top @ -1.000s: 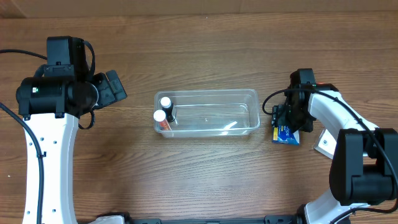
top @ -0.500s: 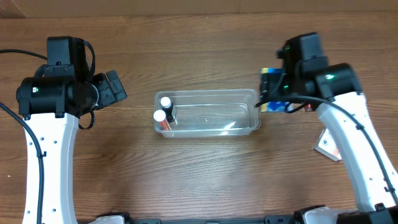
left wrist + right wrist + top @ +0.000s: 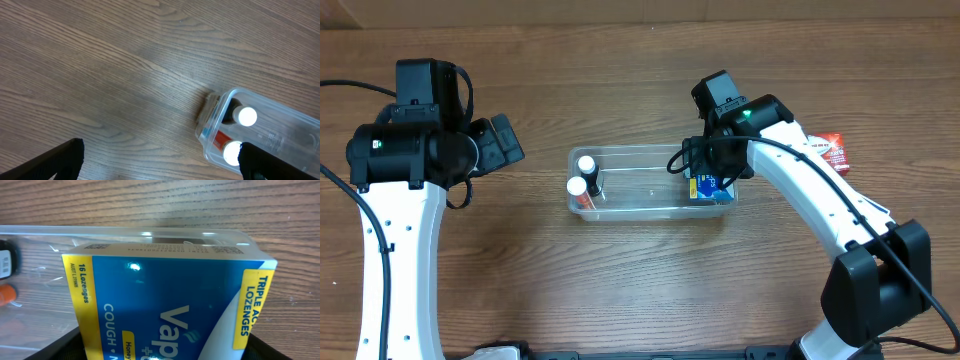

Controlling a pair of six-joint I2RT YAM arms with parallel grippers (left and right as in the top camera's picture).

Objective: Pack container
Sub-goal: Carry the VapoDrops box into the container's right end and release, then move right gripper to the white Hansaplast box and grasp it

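The clear plastic container (image 3: 655,182) sits mid-table. Two white-capped bottles (image 3: 582,176) stand in its left end; they also show in the left wrist view (image 3: 240,134). My right gripper (image 3: 710,180) is shut on a blue and yellow lozenge box (image 3: 708,188) and holds it over the container's right end. In the right wrist view the box (image 3: 170,300) fills the frame, with the container's rim (image 3: 125,230) behind it. My left gripper (image 3: 500,140) is open and empty, to the left of the container (image 3: 260,135).
A red and white packet (image 3: 828,150) lies on the wooden table to the right of the container, behind my right arm.
My right gripper lifted the lozenge box from the table at the right and carried it left to over the container's right end. The left arm has not moved.
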